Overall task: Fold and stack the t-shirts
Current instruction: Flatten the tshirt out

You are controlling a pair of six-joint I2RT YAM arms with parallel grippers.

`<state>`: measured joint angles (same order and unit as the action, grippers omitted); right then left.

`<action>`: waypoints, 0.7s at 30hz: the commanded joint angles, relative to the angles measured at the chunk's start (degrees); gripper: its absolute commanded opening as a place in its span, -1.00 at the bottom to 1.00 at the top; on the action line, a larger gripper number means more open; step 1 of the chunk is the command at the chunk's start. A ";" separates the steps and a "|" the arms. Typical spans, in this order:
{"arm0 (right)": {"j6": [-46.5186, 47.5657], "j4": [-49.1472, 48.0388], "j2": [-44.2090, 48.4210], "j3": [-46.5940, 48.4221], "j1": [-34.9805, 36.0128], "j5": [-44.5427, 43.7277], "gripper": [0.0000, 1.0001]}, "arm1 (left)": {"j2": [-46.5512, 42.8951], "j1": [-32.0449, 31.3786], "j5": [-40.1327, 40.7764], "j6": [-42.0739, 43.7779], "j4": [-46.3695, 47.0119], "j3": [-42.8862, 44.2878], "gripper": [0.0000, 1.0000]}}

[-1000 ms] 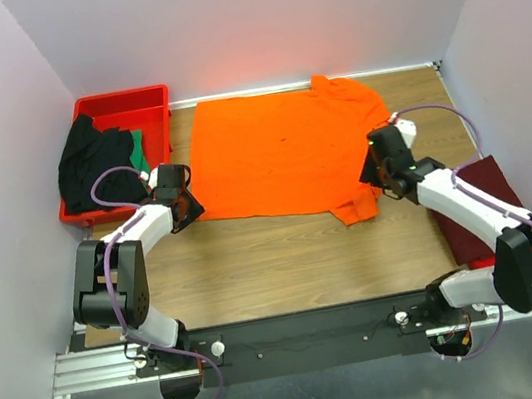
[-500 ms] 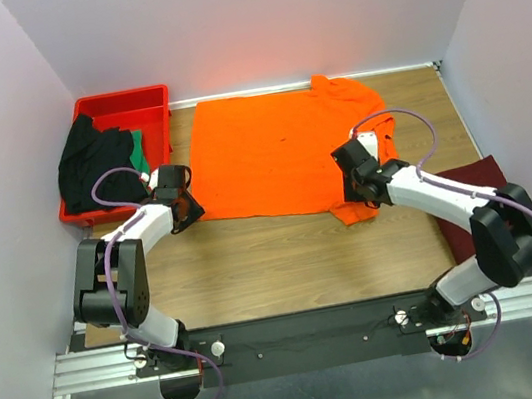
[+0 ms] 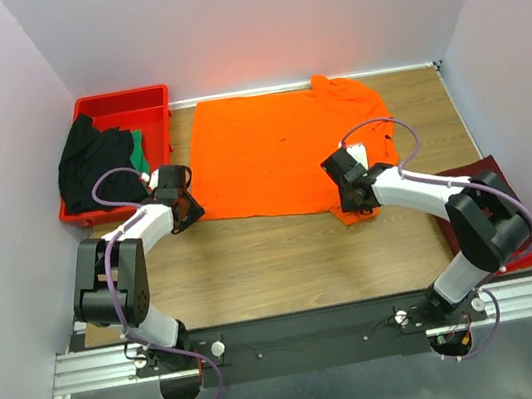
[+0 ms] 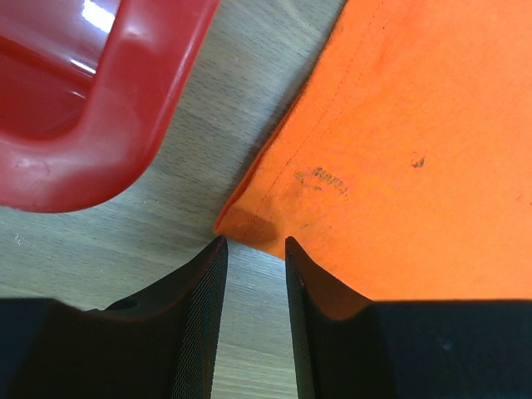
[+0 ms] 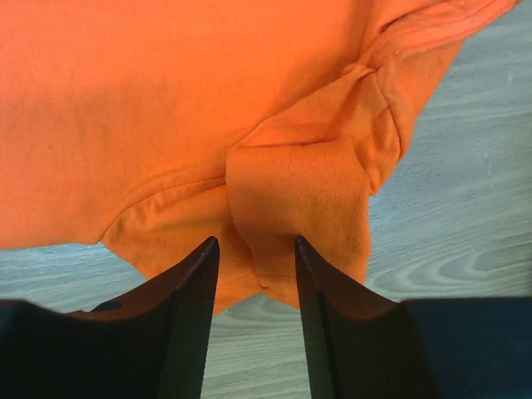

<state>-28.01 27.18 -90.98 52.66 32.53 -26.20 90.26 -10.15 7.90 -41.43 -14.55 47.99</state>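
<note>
Where it lies spread flat across the far half of the wooden desk (image 3: 285, 257), the orange t-shirt (image 3: 279, 152) is the item under both arms.

The overhead view alone shows the whole layout. The shirt's body is smooth, with one sleeve folded in at its near right corner. A maroon t-shirt (image 3: 474, 172) lies at the right edge of the desk, partly under the right arm (image 3: 407, 192). A black t-shirt (image 3: 89, 167) is heaped over the left rim of the red tray (image 3: 130, 105) in the far left corner, with a green t-shirt (image 3: 140, 154) showing beside it. From above, neither arm's jaw opening can be made out.

The left wrist view supplies that. The left jaws stand apart, their black fingers (image 4: 199, 307) faced with a fine mesh. They sit either side of the shirt's near left corner, with bare wood visible in the gap; nothing is gripped. A stitched hem and small dark specks mark the cloth. The tray's glossy rounded plastic corner lies just beside it, not touching.

The right wrist view shows the right jaws partly open, their smooth black fingers (image 5: 187, 316) straddling the folded sleeve (image 5: 299, 199). Its knit is finely ribbed and its seam double-stitched. The cloth lies loose between them, not pinched.
</note>
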 commanded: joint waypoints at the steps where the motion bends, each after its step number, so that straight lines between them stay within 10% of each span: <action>1: -1.61 2.09 -1.48 0.16 0.34 -0.87 -0.08 | 0.62 -0.04 0.27 0.74 -0.04 0.44 -0.17; 16: -5.39 4.90 -1.75 -0.20 0.34 -4.83 -0.82 | 0.97 1.19 -0.43 1.35 -0.04 0.09 -0.17; 21: -4.16 5.43 -0.87 0.51 0.34 -2.20 -0.45 | 0.62 1.36 -0.96 1.62 0.31 -0.09 -0.17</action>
<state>-31.90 30.68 -92.23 52.53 32.53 -27.86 90.78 -9.08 7.84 -40.53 -14.52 47.99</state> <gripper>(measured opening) 0.229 0.416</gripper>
